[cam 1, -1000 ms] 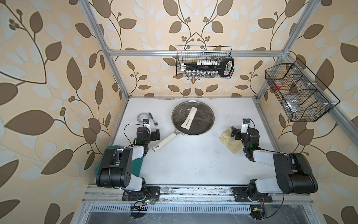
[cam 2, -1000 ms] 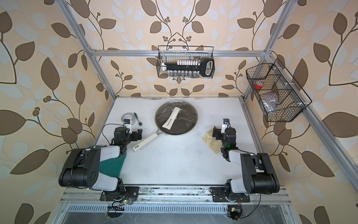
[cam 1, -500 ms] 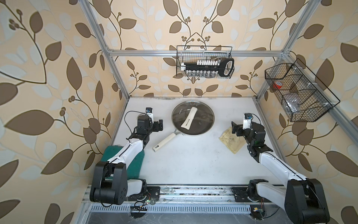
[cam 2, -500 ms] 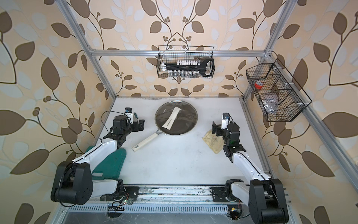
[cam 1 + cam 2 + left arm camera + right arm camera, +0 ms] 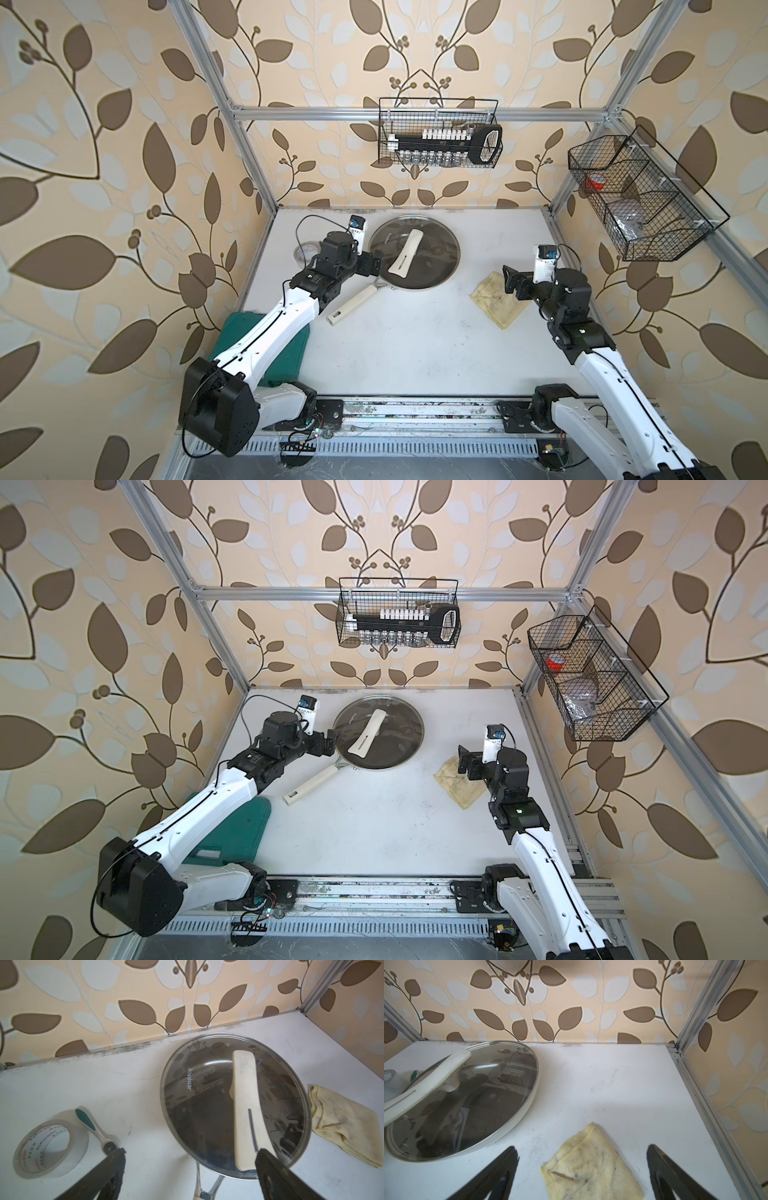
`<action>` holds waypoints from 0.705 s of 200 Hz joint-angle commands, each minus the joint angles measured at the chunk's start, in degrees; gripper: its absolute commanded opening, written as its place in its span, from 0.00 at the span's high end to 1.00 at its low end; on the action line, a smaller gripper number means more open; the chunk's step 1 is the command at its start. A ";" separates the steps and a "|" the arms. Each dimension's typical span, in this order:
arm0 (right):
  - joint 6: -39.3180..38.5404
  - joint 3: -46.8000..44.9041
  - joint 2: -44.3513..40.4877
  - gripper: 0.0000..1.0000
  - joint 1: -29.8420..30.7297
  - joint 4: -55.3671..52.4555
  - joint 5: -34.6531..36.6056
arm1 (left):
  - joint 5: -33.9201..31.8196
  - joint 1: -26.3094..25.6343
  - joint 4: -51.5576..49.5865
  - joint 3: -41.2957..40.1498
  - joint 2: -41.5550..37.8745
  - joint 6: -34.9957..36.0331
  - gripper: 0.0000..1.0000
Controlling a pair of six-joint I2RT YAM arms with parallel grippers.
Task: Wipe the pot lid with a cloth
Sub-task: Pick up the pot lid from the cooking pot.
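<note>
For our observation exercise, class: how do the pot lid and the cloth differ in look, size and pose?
The pot lid is round, clear glass with a metal rim; the cloth is soft, pale yellow, folded and stained. The pot lid is larger than the cloth. The pot lid sits on the frying pan; the cloth lies flat on the table. Shared: neither is lifted.

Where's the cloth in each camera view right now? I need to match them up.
In a top view: cloth right of the pot lid.
In a top view: cloth, same place.
Left wrist: cloth past the pot lid's rim.
Right wrist: cloth framed by the right gripper.
Shared landmark: the pot lid's cream handle.
</note>
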 commanded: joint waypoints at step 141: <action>7.63 6.18 -0.63 0.04 0.19 -18.31 -6.30 | -12.49 -11.06 -20.17 37.35 36.51 -5.03 0.01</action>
